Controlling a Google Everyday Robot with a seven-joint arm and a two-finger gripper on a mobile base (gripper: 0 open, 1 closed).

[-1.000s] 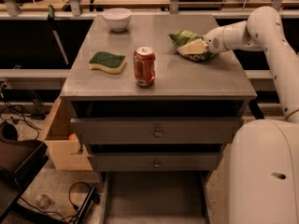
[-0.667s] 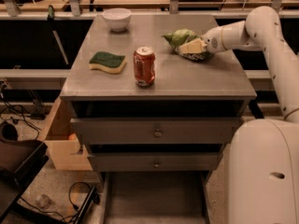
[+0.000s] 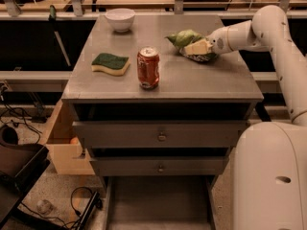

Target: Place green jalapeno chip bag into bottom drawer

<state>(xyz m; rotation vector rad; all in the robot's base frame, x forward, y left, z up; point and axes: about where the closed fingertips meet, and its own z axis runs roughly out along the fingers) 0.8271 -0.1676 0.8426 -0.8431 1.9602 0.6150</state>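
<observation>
Gripper (image 3: 197, 47), jaws pinching green jalapeno chip bag (image 3: 183, 37), unmoved since before, bottom drawer (image 3: 158, 205) open

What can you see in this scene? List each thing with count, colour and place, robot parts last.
green jalapeno chip bag: one, green, tabletop back right
soda can: one, red, tabletop front centre
sponge: one, green over yellow, tabletop left
bowl: one, white, tabletop back left
bottom drawer: one, grey, open, lowest
drawer fronts: two, grey, above it
wooden box: one, tan, floor left
arm: one, white, right side
pincer: one, cream, shut on the bag
</observation>
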